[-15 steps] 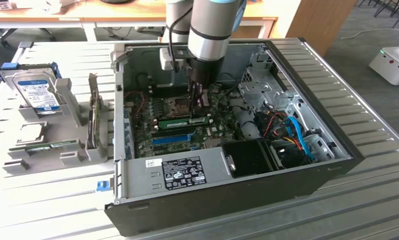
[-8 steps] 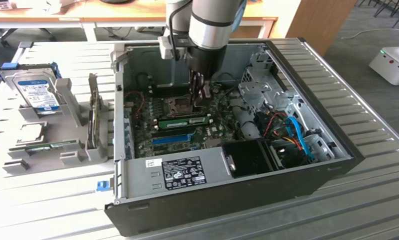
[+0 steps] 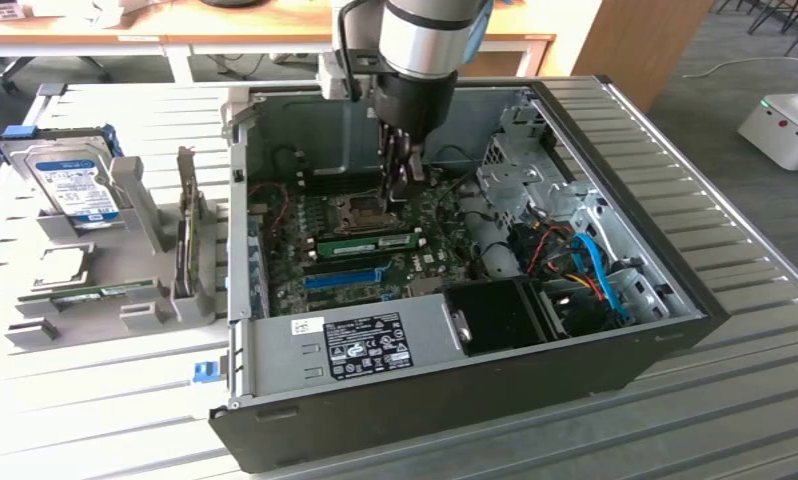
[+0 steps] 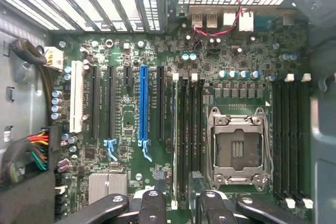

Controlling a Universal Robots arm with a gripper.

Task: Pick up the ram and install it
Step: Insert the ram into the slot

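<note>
Over the motherboard (image 3: pixel 433 262), the gripper (image 3: pixel 402 192) is hanging with fingers (image 4: pixel 152 205) spread, clasping nothing. The ram (image 3: pixel 372 243) is standing in a slot beside the CPU socket (image 3: pixel 362 210). Seating it well is likely calling for even, straight-down pressure.

Case (image 3: pixel 439 400) lies open-sided — descent to the motherboard (image 3: pixel 286 268) is clear from above. Drive cage (image 3: pixel 533 170) and cables (image 3: pixel 579 262) crowd the exterior view's right; a black fan shroud (image 3: pixel 506 315) blocks the near corner. The gripper (image 3: pixel 402 200), jaws apart, stands over the memory slots (image 4: pixel 185 129).
</note>
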